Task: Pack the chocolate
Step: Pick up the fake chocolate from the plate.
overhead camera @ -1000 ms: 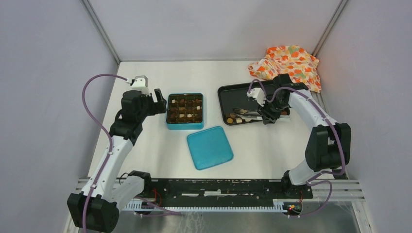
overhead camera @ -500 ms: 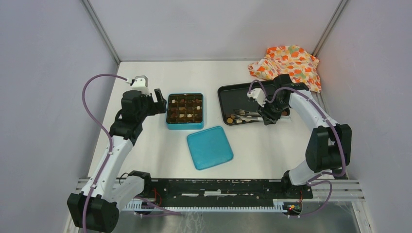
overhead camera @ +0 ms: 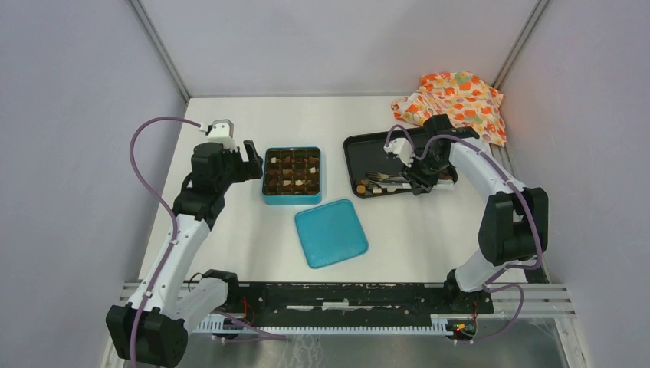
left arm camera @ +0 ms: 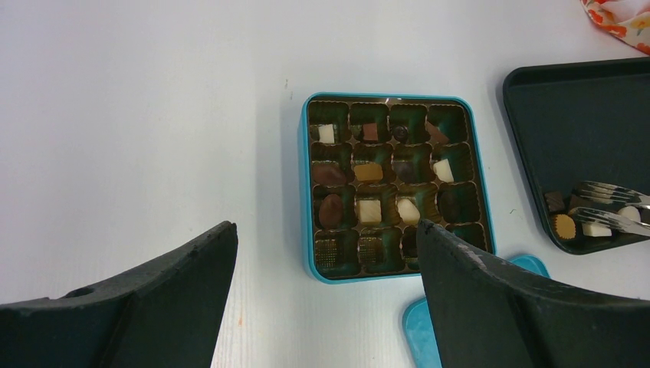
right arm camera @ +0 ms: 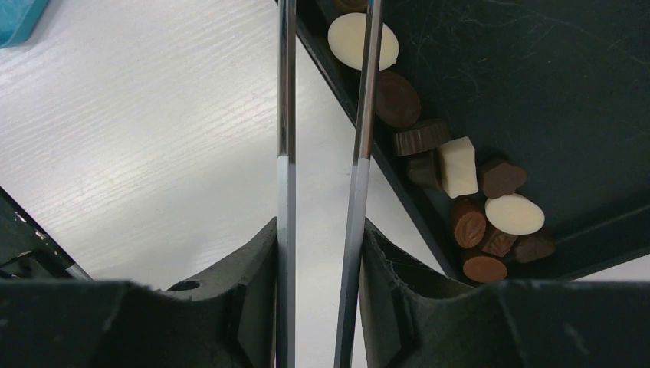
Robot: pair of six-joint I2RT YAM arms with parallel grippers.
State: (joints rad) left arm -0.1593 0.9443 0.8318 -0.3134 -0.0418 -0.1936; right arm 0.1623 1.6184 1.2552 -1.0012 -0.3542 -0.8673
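Chocolate (right arm camera: 460, 165) in dark, light brown and white pieces lies heaped in the near corner of the black tray (right arm camera: 536, 77). More chocolate (left arm camera: 369, 210) fills most cells of the teal box (left arm camera: 305, 192). My right gripper (right arm camera: 318, 230) is shut on the two arms of the metal tongs (right arm camera: 285, 115). The tong arms stand slightly apart, reaching over the tray's edge toward a white piece. From above, the right gripper (overhead camera: 420, 184) sits at the tray's near side. My left gripper (overhead camera: 251, 161) hangs open just left of the box (overhead camera: 292, 201), holding nothing.
The teal lid (overhead camera: 331, 232) lies flat in front of the box. An orange flowery cloth (overhead camera: 456, 100) is bunched in the far right corner behind the tray (overhead camera: 368, 153). Walls close in on three sides of the table.
The right arm has shifted slightly left and away with the tongs over the tray. The left arm has not moved.
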